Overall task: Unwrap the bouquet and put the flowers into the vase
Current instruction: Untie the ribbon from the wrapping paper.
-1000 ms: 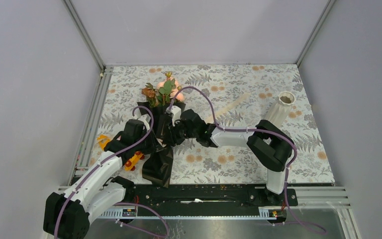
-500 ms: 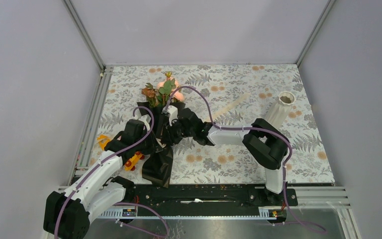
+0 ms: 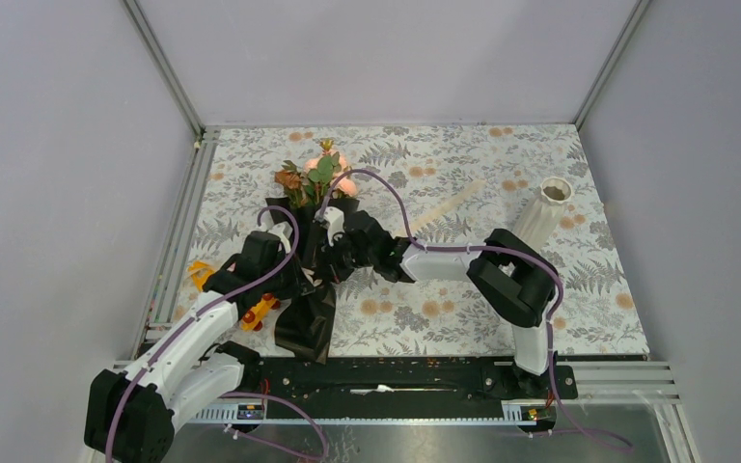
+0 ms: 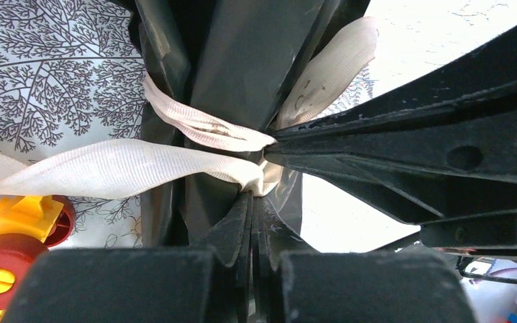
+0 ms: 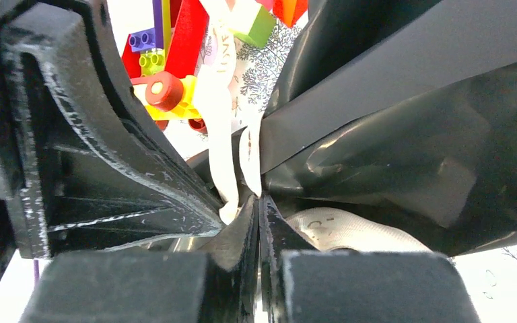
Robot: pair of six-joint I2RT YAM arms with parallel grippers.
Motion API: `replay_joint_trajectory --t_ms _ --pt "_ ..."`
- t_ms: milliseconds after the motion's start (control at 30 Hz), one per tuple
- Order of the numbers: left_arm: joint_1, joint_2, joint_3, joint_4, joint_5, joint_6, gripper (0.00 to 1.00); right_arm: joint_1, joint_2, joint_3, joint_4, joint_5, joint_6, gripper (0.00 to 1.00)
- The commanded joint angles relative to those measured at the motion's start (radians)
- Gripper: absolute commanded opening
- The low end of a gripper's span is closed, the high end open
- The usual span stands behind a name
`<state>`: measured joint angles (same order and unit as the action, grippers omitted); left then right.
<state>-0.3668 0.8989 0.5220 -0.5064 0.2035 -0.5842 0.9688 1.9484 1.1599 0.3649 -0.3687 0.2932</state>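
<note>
The bouquet point(image 3: 311, 323), a cone of glossy black wrapping paper, lies flat on the fern-printed surface point(image 3: 463, 309) at about nine o'clock from its centre, with its mouth toward twelve and its crumpled tail toward six. Its peach-pink roses point(image 3: 336, 164) and green leaves show at the mouth, not yet freed. Round the cone's waist runs the woven cream ribbon point(image 4: 108, 168), cinched into a knot, and both arms meet at that knot. The left claw point(image 4: 250, 202) comes in from seven o'clock, its fingers pressed together on the ribbon right at the knot. The right claw point(image 5: 259, 208) reaches across from three o'clock and pinches the ribbon from the opposite side, its tips nearly touching the other's. Gripping from two sides like this looks meant to pull the tie apart. The tie seems intact, so the unwrapping is at its first step. Just beside the cone at eight o'clock sits a colourful toy car of plastic blocks point(image 3: 256, 311), close enough to snag a loose ribbon tail. The small white ribbed ceramic vase point(image 3: 545, 207) stands well apart at two o'clock, out of the way
</note>
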Motion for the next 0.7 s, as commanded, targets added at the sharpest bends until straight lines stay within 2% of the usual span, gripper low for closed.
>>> replay_joint_trajectory --t_ms 0,467,533,667 --pt "-0.003 0.010 0.019 0.019 -0.029 -0.001 0.00 0.004 -0.092 0.029 0.018 0.003 0.021 0.00" --pt "-0.003 0.006 0.013 0.029 -0.026 -0.001 0.01 -0.013 -0.111 0.055 0.030 -0.036 0.107 0.00" --pt "-0.003 -0.010 0.026 0.024 -0.028 0.007 0.11 -0.015 -0.120 0.063 0.013 -0.038 0.118 0.00" --pt "-0.003 -0.053 0.082 -0.021 -0.067 0.024 0.40 -0.022 -0.128 0.108 -0.054 -0.038 0.124 0.00"
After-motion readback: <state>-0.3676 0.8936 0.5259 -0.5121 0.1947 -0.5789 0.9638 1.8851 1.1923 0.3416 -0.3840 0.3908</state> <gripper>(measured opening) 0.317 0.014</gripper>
